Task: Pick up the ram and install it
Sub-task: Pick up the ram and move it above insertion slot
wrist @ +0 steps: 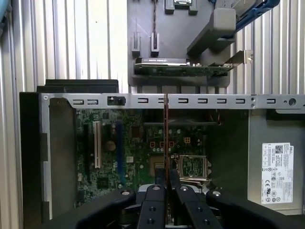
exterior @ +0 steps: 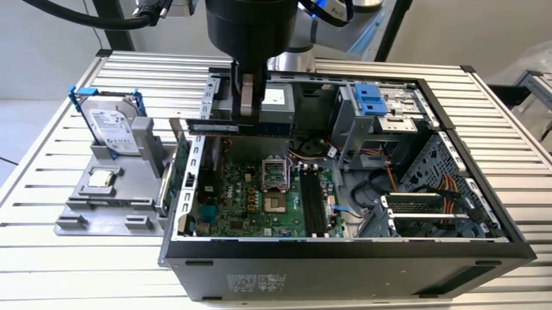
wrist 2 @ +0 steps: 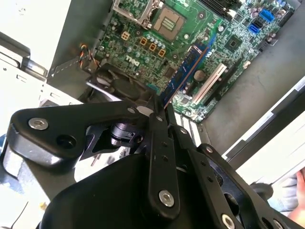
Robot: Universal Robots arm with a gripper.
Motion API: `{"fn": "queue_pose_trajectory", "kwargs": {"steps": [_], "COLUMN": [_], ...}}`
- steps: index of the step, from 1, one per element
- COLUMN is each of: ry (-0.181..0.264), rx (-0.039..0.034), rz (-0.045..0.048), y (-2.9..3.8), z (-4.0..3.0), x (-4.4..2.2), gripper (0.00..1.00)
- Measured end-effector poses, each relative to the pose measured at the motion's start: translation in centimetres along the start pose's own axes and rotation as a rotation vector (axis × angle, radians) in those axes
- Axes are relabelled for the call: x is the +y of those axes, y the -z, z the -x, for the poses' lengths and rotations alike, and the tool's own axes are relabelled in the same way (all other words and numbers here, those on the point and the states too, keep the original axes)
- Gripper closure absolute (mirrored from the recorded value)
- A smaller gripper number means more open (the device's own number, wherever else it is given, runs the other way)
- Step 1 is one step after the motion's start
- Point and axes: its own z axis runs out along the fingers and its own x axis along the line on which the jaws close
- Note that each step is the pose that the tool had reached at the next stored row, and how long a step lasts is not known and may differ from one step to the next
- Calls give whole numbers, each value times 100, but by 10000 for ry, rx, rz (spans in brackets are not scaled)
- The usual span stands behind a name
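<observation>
1. The pincer [exterior: 248, 120] is clamped on the ram [exterior: 214, 127], holding it on edge above the open computer case [exterior: 345, 253].
2. The case lies on a ribbed metal counter [exterior: 86, 274], beside a grey holder [exterior: 82, 216] carrying a hard drive [exterior: 110, 126].
3. The arm's upper part is cut off.

- This looks like a robot lab or workshop.
- The counter [exterior: 52, 258] is made of long silver metal strips.
- A computer case [exterior: 345, 274] lies open on it, and its green board [exterior: 250, 200] shows.
- A grey holder [exterior: 86, 206] beside the case keeps a hard drive [exterior: 112, 126] and a small chip [exterior: 103, 179].
- A big robot arm [exterior: 250, 26] with black cables [exterior: 86, 16] hangs above, and its hand [exterior: 247, 123] grips the ram [exterior: 211, 127].
</observation>
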Motion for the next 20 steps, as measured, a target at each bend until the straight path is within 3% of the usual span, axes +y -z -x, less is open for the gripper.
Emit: {"fn": "queue_pose_trajectory", "kwargs": {"steps": [20], "ry": [-26], "rx": [-1], "rz": [-2], "y": [-1], "z": [44], "x": [-80], "gripper": [100]}}
